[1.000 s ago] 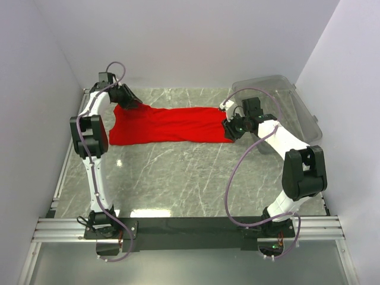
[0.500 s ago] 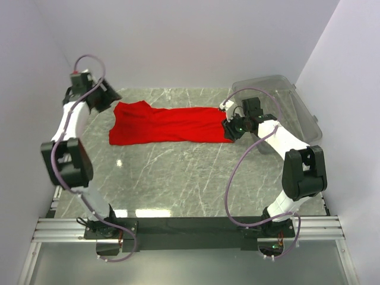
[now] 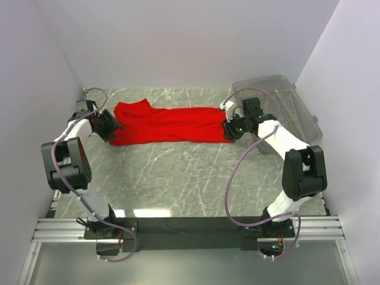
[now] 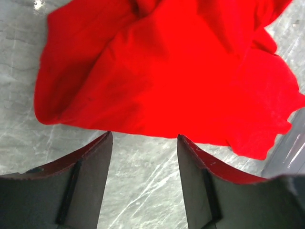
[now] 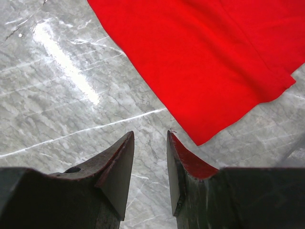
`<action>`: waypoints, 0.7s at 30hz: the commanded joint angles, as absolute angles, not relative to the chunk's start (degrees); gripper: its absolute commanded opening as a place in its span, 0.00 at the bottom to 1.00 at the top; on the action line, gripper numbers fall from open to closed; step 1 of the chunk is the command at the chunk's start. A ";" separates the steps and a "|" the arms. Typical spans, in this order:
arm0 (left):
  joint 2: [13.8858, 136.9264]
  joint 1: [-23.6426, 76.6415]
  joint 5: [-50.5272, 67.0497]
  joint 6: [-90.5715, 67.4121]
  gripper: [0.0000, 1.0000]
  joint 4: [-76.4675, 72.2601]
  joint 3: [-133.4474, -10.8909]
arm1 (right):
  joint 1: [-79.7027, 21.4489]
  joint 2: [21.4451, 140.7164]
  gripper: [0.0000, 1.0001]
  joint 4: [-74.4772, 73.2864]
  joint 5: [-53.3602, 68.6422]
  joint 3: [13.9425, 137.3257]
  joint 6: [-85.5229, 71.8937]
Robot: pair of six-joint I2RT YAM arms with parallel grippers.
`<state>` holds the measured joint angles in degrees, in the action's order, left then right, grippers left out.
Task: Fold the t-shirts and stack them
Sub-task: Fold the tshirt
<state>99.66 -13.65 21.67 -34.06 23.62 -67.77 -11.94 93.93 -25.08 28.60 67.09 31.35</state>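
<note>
Left hand point(image 4: 144, 138) and right hand point(image 5: 150, 136) gape empty — t-shirt point(image 3: 169, 123) lies between.

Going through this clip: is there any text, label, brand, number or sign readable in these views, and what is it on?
No readable text in any view.
The red t-shirt is plain: no print, no tag showing.
The clear bin shows no label.
The marble table has only veining.
The left arm and right arm show no legible marking; anything on them is too small to tell.

Grey marble table point(image 3: 178, 175), red t-shirt point(image 3: 172, 124) spread flat, clear bin point(image 3: 294, 101)
</note>
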 commanded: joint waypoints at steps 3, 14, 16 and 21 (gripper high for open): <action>103.00 -13.27 17.33 -30.33 0.60 25.83 -73.47 | -11.51 91.93 0.41 -24.61 29.62 67.94 30.94; 110.04 -13.18 13.09 -26.46 0.56 29.97 -82.09 | -11.43 92.11 0.41 -24.52 29.18 67.94 31.03; 110.21 -13.10 13.18 -26.11 0.56 30.32 -81.92 | -11.51 92.29 0.41 -24.52 29.27 67.85 31.03; 110.13 -13.09 14.50 -24.61 0.55 30.85 -80.77 | -11.43 92.72 0.41 -24.52 29.27 68.03 31.02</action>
<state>110.37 -13.41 13.85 -26.76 29.93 -79.96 -11.94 93.93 -25.08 28.60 67.09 31.33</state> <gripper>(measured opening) 0.553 0.412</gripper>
